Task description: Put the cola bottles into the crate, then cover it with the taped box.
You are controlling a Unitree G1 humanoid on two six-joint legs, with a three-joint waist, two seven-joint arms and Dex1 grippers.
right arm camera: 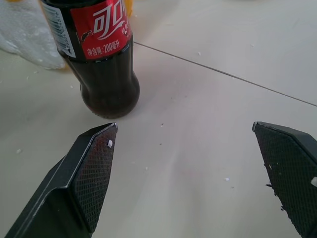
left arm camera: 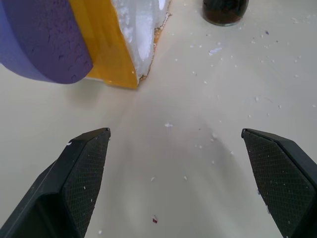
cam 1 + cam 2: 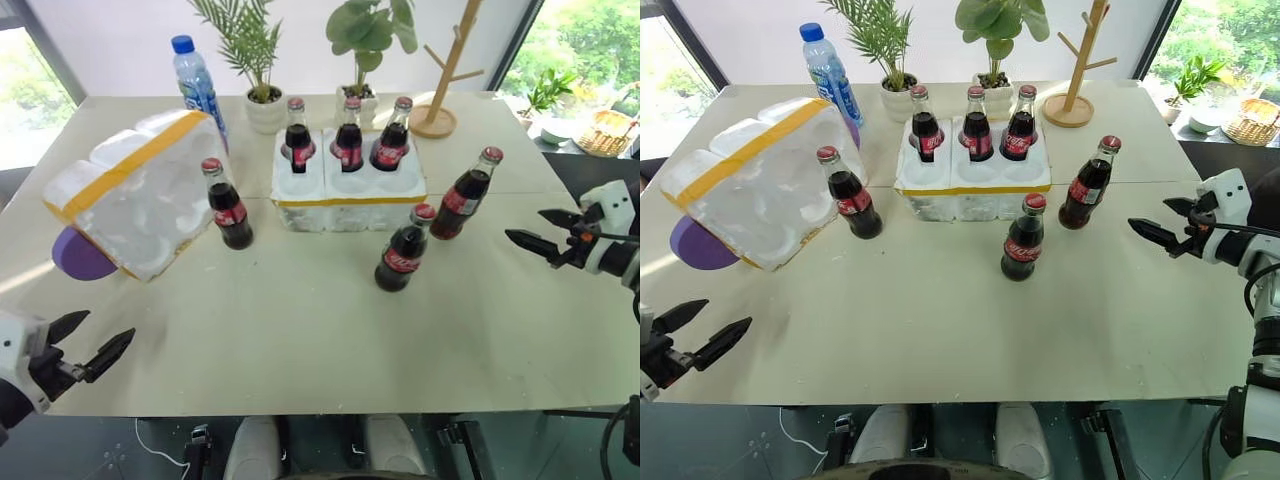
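Three cola bottles (image 3: 347, 140) already stand in the far wells of the crate (image 3: 348, 195); three more stand loose on the table (image 3: 300, 330), and the taped box (image 3: 135, 190) lies tilted at the left. The right claw (image 3: 545, 232), spread and empty, sits near the rightmost bottle (image 3: 466, 193). The left claw (image 3: 92, 345) is spread too. A glancing finger could topple the narrow bottle and send it rolling.

Bright daylight enters from the large windows (image 3: 575, 45) behind and beside the pale beige tabletop (image 3: 300, 330), leaving the outdoor greenery washed out. Shadows under the dark glass cola bottles with red labels (image 3: 405, 255) are soft and faint. Straight edges bow toward the corners of both head views, while the wrist views stay sharp enough to show white crumbs.
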